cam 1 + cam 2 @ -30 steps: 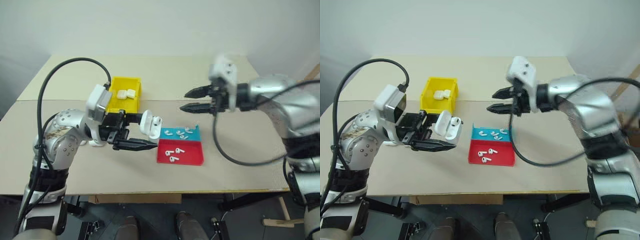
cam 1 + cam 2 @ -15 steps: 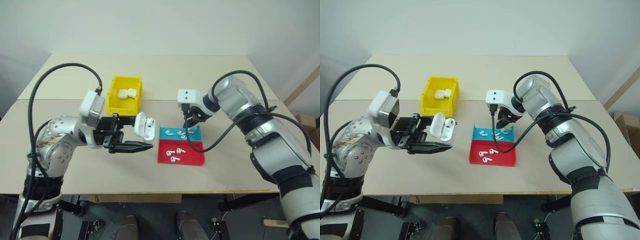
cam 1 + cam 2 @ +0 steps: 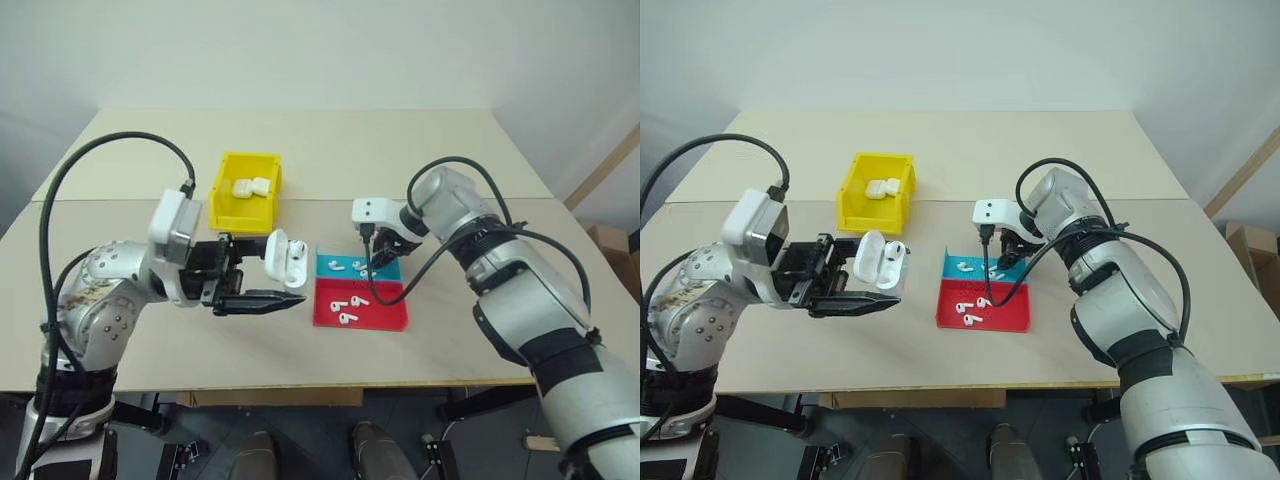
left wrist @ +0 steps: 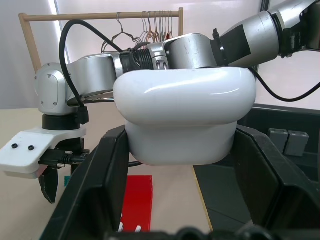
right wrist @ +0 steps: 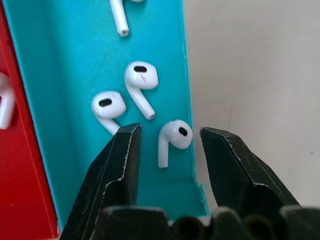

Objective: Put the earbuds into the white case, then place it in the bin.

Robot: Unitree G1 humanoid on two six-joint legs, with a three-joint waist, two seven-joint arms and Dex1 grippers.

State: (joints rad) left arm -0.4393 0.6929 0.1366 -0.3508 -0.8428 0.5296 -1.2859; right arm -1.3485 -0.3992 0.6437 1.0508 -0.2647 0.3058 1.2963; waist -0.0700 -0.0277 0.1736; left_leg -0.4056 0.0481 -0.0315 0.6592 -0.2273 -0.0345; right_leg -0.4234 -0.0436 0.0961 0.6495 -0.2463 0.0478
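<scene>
The white case (image 3: pixel 284 260) is a glossy rounded little box with its flip lid hanging open, held up off the desk (image 3: pixel 420 150) by the left gripper (image 3: pixel 268 285), whose 2 black fingers are clamped on its sides, just left of the red and blue tray (image 3: pixel 392 318). The earbuds (image 5: pixel 171 139) are tiny shiny white things with short stems, a few in the tray's blue half and a few in the red, and the yellow bin (image 3: pixel 228 208) behind already has 2 white cases in it. The right gripper (image 5: pixel 169 150) points down into the blue half, spread about halfway with 1 earbud sitting between its fingertips (image 5: pixel 125 150), not pinched yet.
</scene>
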